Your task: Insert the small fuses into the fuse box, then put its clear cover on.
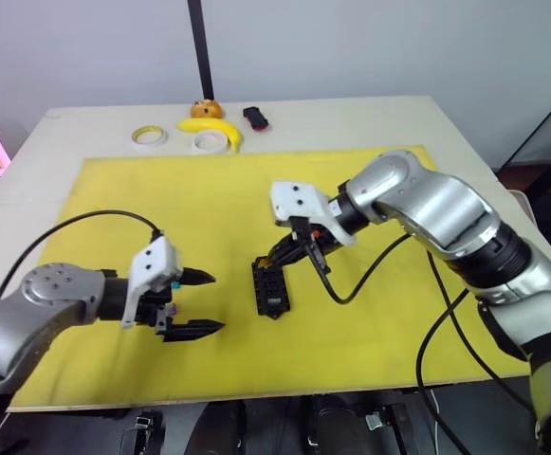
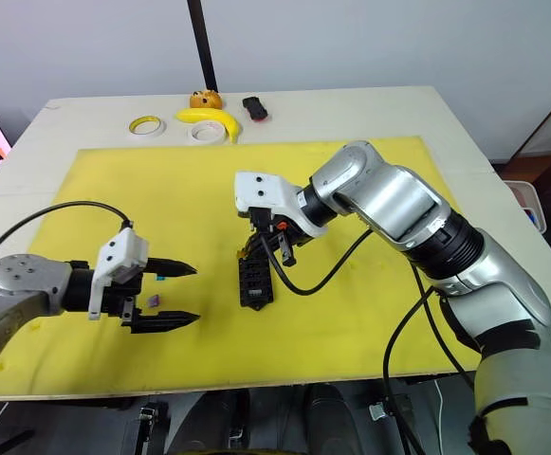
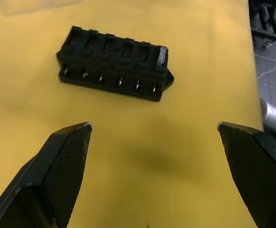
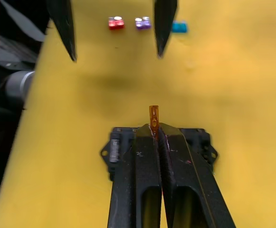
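Pinching amber fuse (image 4: pixel 153 117) between closed fingers, right gripper (image 4: pixel 155 130) hovers directly above fuse box (image 1: pixel 270 287) on yellow mat (image 1: pixel 218 199). Left gripper (image 1: pixel 199 303) spread wide, empty, beside box. Red fuse (image 4: pixel 115 23), purple fuse (image 4: pixel 142 22), teal fuse (image 4: pixel 179 27) lie near left fingers.

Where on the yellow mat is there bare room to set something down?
The yellow mat is bare between the fuse box and the tape rolls, and along its right edge. It is crowded around the box, where the right pincer holds an amber fuse, and by the left pincer near loose fuses.
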